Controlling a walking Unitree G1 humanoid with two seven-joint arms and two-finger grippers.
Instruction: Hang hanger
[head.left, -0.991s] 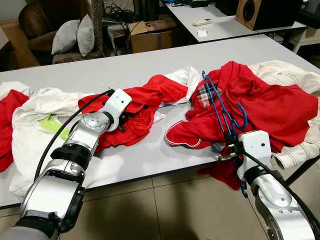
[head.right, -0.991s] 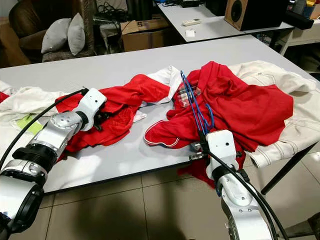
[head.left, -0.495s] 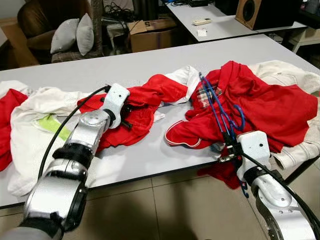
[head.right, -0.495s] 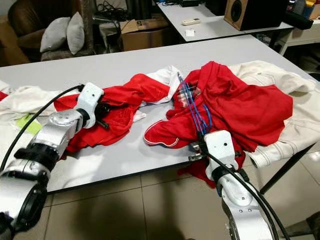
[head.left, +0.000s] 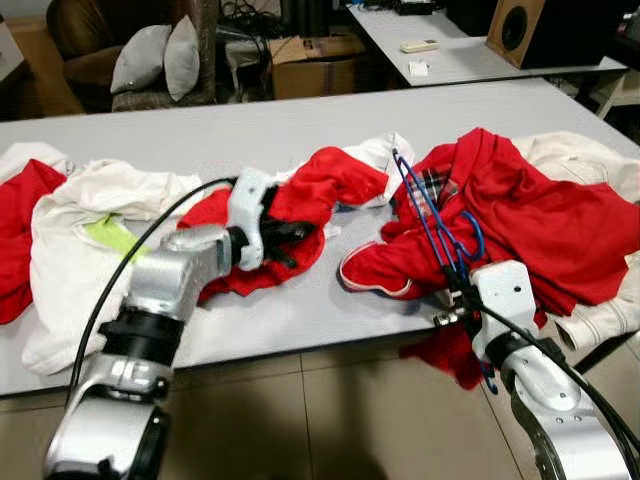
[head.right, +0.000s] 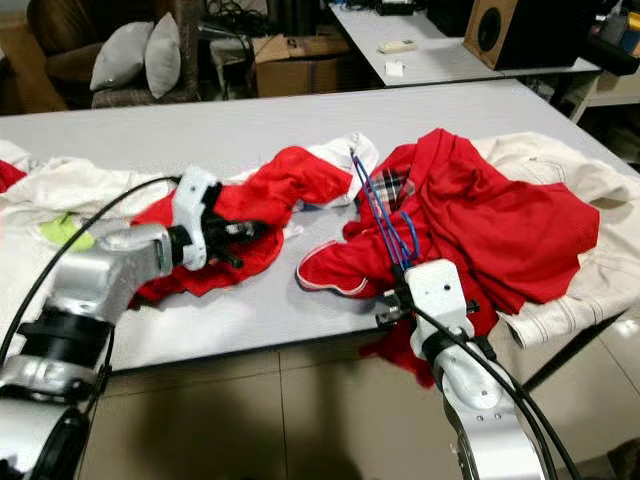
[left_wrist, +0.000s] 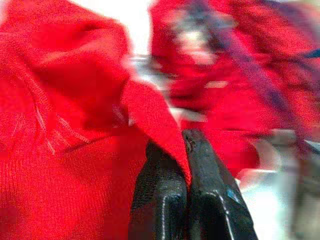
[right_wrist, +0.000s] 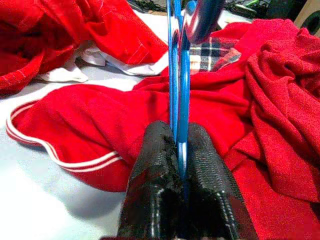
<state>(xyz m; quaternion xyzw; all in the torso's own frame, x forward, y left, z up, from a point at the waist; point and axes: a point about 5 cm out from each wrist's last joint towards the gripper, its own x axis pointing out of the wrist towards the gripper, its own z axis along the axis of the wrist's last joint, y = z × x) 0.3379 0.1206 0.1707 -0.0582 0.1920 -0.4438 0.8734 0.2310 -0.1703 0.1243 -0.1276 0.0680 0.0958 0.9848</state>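
Where the grey table (head.left: 300, 125) meets its front edge at about 4 o'clock in the head views, the right gripper (head.left: 453, 287) is clamped on the blue hanger (head.left: 432, 215), its two black fingers (right_wrist: 155, 180) pressed together with the blue wire pinched between them.

Item: blue hanger. Thin wire, several strands side by side. It is held above the red garment (head.left: 530, 215) at 3 o'clock and runs from the fingers up toward 12 o'clock, past a plaid patch (head.left: 428, 187), with a hook curling to the right partway along. The right wrist view shows the wire (right_wrist: 176, 75) rising out of the closed fingers over red cloth with a white-striped hem (right_wrist: 65, 155).

Item: left gripper (head.left: 290, 240). Near the table centre, at about 9 o'clock from the hanger, pointing toward 3 o'clock. The left wrist view, which is blurred, shows its fingers (left_wrist: 165, 200) pressed tight with a fold of the red cloth (head.left: 320, 185) nipped between them.

Item: red cloth. Crumpled heap with a white lining showing at its far edge, close to the hanger's tip.

Item: white garments. One spread at 9 o'clock (head.left: 90, 230) with a yellow-green patch, another cream one (head.left: 585, 165) at 2 to 3 o'clock under the red garment.

Item: background, 12 o'clock. Brown armchair with two grey cushions (head.left: 150, 60), cardboard box (head.left: 315, 70), second table with a speaker (head.left: 520, 30).
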